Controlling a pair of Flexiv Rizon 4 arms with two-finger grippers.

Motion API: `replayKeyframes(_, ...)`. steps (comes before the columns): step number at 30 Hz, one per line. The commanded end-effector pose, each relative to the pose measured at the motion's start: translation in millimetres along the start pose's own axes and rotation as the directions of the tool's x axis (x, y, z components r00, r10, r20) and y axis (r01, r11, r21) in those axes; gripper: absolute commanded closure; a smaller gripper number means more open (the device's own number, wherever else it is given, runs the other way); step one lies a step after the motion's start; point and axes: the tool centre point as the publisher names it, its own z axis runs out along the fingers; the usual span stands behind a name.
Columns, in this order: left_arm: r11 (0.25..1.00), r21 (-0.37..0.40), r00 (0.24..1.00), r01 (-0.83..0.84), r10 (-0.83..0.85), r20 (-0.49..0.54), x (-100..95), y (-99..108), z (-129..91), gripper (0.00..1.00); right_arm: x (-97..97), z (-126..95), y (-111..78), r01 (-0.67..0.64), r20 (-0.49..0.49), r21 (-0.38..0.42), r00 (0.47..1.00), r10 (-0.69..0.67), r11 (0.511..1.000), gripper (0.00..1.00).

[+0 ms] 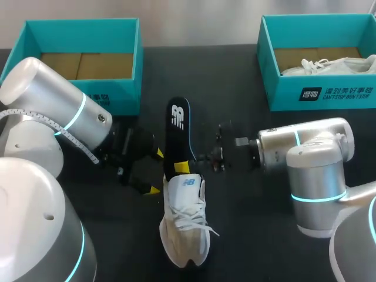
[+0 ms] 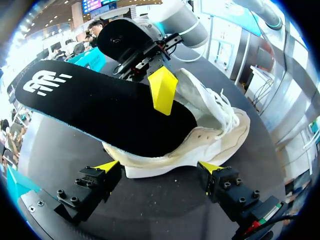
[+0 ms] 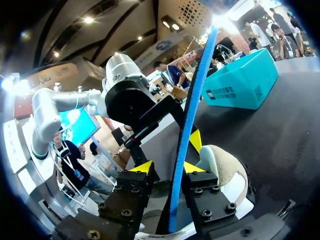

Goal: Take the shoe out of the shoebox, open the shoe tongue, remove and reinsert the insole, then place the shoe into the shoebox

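Found the right gripper (image 1: 183, 167) part open around the black insole (image 1: 178, 126), one yellow fingertip (image 2: 162, 90) over its top face, the other out of sight beneath it. Saw the insole tilted upward, its lower end tucked into the opening of the white shoe (image 1: 185, 226) and its logo end raised clear beyond the heel. From the right wrist, saw it edge-on between the two fingers. Found the left gripper (image 1: 155, 172) spread wide and holding nothing, just beside the shoe near its heel, yellow tips close to the sole; could not tell whether either touched. Saw the shoe resting on its sole on the black table (image 1: 247, 235) between the two arms, toe toward the robot, laces loose. Noted a teal shoebox (image 1: 120, 97) at the far left, and a second teal box (image 1: 320, 94) at the far right holding another white shoe (image 1: 329, 64).
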Motion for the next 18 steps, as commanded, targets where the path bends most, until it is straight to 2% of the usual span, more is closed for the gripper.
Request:
replayKeyframes(1,1.000,-0.001,1.000,-0.001,0.001,0.001,0.5,0,0,0.00,-2.7,4,8.0,0.009,-0.010,0.016,1.000,-0.009,1.000,0.66)
replayKeyframes(13,1.000,-0.001,1.000,-0.001,0.001,0.001,0.5,0,0,0.00,-5.0,8,20.2,0.050,-0.033,0.017,0.998,-0.049,0.999,0.67)
replayKeyframes(18,1.000,-0.001,1.000,-0.001,0.001,0.001,0.5,0,0,0.00,-5.1,8,22.7,0.059,-0.029,0.012,0.998,-0.058,0.998,0.71)
